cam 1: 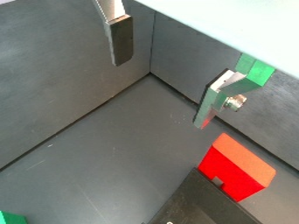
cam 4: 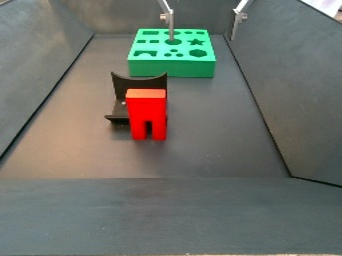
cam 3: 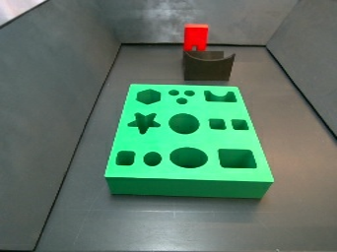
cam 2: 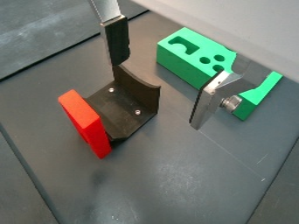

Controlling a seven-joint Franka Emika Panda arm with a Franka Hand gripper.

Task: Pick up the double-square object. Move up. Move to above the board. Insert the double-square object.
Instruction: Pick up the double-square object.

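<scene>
You have the hand (cam 2: 158,77) standing wide open and empty, its two silver fingers (cam 2: 212,103) well apart — nothing sits between the pads. In a side view only the fingertips (cam 4: 166,18) show at the upper edge of the frame, high over the far end of the board (cam 4: 174,53).

The double-square object (cam 4: 147,111) stands upright on the dark floor, prongs down, just beside the dark grey holder (cam 4: 128,88) and apparently leaning on it, well apart from the hand. In a wrist view you see it in the lower left (cam 2: 86,122), against the holder (cam 2: 131,103) and below the open fingers. In a side view it shows red at the upper middle (cam 3: 196,36), behind the holder (cam 3: 207,65), with the board (cam 3: 184,134) lying flat in the centre of the frame.
</scene>
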